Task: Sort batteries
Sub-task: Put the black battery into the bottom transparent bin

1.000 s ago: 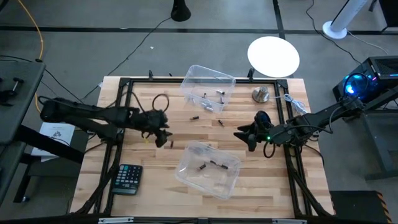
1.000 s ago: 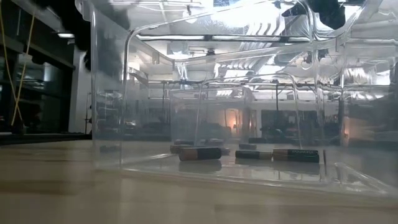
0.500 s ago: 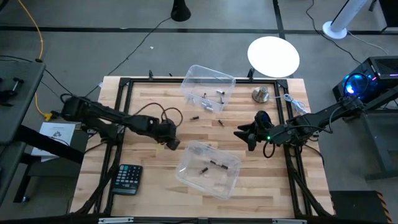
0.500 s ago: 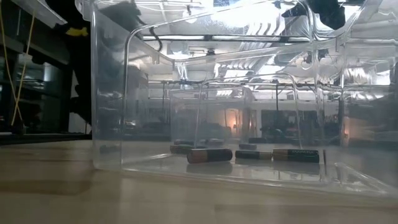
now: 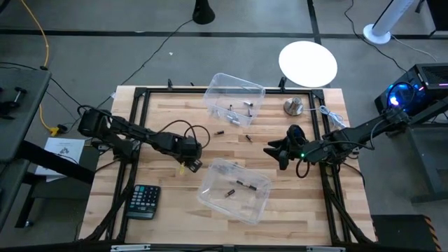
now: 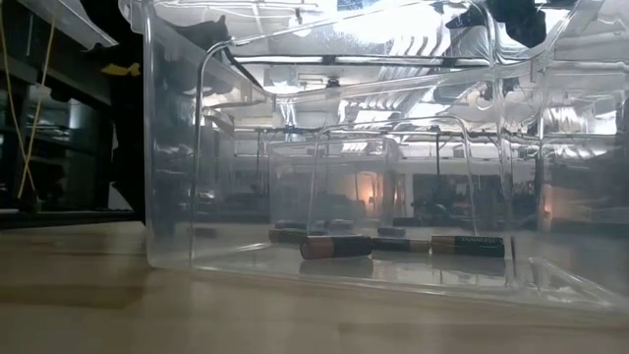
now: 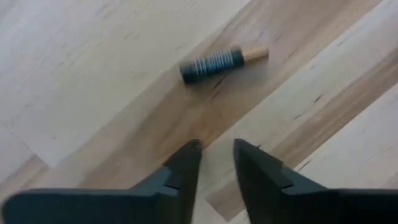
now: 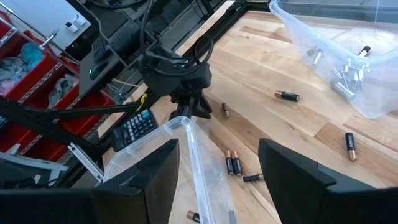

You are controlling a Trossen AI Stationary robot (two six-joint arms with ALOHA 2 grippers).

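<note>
Small dark batteries lie about the wooden table. One with a copper end (image 7: pixel 221 62) lies flat just ahead of my left gripper (image 7: pixel 214 149), which points down at the boards, open by a narrow gap, beside the near clear container (image 5: pixel 260 203). The right wrist view shows that battery (image 8: pixel 225 110) next to the left gripper (image 8: pixel 189 102). Two more batteries (image 5: pixel 219 131) (image 5: pixel 248 138) lie loose mid-table. Others rest in the near container (image 6: pixel 334 246) and in the far container (image 5: pixel 234 98). My right gripper (image 5: pixel 273 150) waits open over the table's right part.
A black calculator (image 5: pixel 145 201) lies near the table's near left corner. A round metal knob (image 5: pixel 292 106) stands at the far right. A black frame rail (image 5: pixel 325 140) runs along the table's sides. Bare boards lie between the two containers.
My left gripper has moved down toward the boards, staying left of centre near the near container's far left corner. A dark battery inside the near container has rolled a little along its floor.
</note>
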